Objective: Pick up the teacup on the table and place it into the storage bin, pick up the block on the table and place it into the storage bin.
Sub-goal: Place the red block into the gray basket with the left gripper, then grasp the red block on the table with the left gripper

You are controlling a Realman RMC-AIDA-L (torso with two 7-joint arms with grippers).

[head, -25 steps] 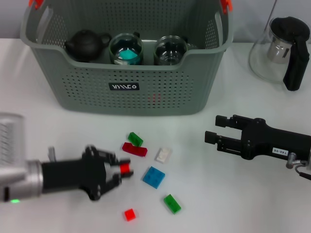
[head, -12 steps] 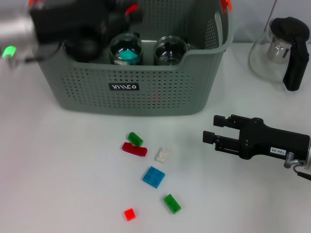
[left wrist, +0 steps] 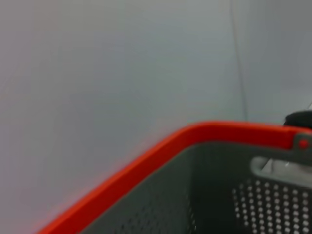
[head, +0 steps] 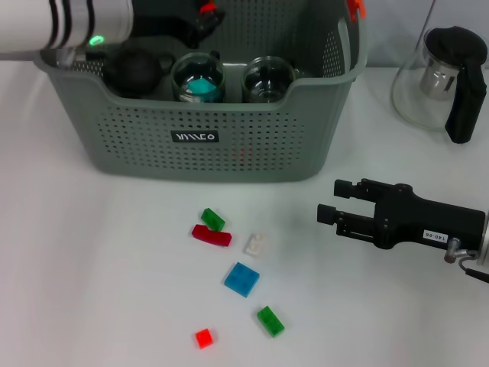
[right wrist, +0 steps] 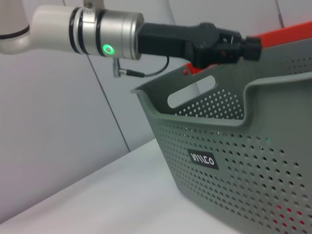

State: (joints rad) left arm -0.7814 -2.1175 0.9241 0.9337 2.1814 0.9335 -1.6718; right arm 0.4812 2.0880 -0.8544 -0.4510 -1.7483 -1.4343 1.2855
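I have the left tool (head: 206,14) over the back of the storage bin (head: 206,157), clenched on what looks like a small red block. Glass cups and a dark teapot already sit inside. More blocks lie on the table (head: 92,252) in front of the bin: a blue block (head: 241,279), a red bar (head: 212,235), green ones. I judge them light, stiff and slick; pinch across the flat sides. The right tool (head: 330,201) hovers released, right of the blocks.
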